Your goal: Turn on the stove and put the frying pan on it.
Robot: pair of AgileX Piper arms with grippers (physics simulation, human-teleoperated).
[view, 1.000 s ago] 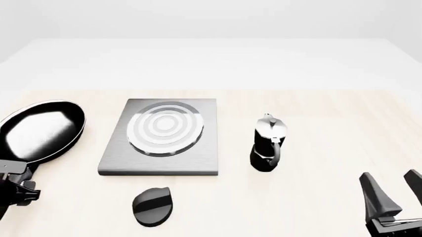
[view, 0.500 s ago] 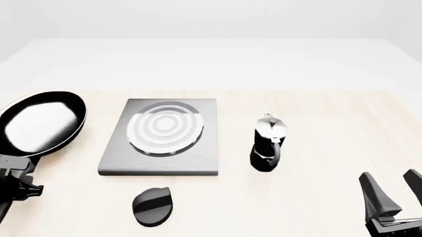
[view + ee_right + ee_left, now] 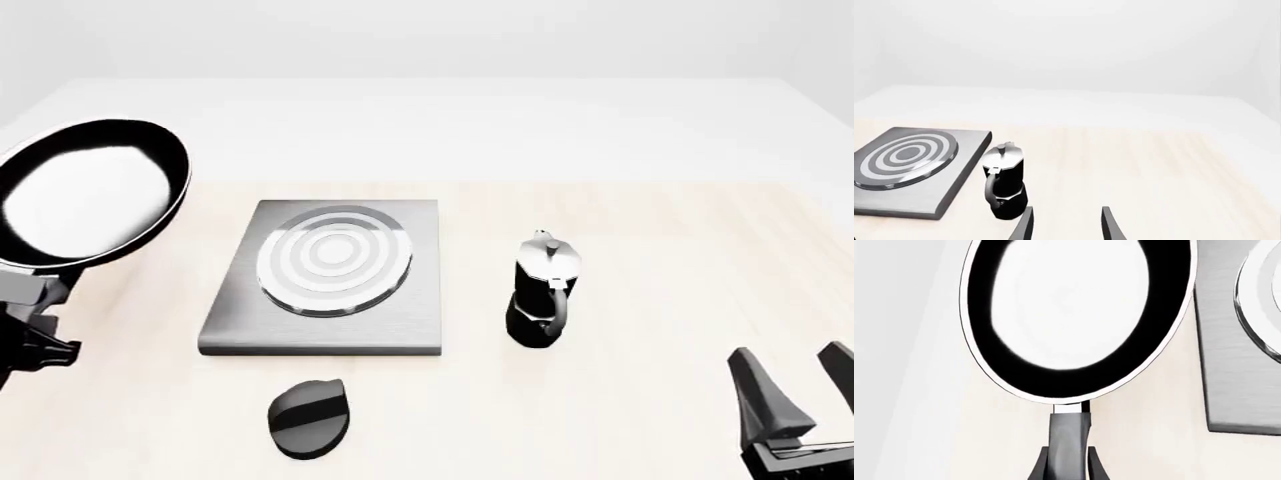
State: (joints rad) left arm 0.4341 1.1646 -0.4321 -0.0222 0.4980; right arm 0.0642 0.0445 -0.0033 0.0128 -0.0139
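The frying pan (image 3: 91,195), pale inside with a black rim, hangs tilted above the table's left edge, to the left of the stove (image 3: 327,275). My left gripper (image 3: 32,300) is shut on its dark handle (image 3: 1069,432), and the left wrist view shows a finger (image 3: 1040,467) on each side of the handle. In that view the pan (image 3: 1077,315) fills the picture, with the stove's edge (image 3: 1234,365) beside it. The stove is a grey slab with silver rings and nothing stands on it. My right gripper (image 3: 794,385) stands open at the near right, holding nothing (image 3: 1066,222).
A small black oval knob (image 3: 310,415) lies in front of the stove. A black-and-silver moka pot (image 3: 545,290) stands upright to the right of the stove, also in the right wrist view (image 3: 1004,182) beside the stove (image 3: 911,165).
The left gripper has lifted the frying pan by its handle; the pan rose steadily and moved slightly right. The right arm, stove, knob and moka pot have not moved.
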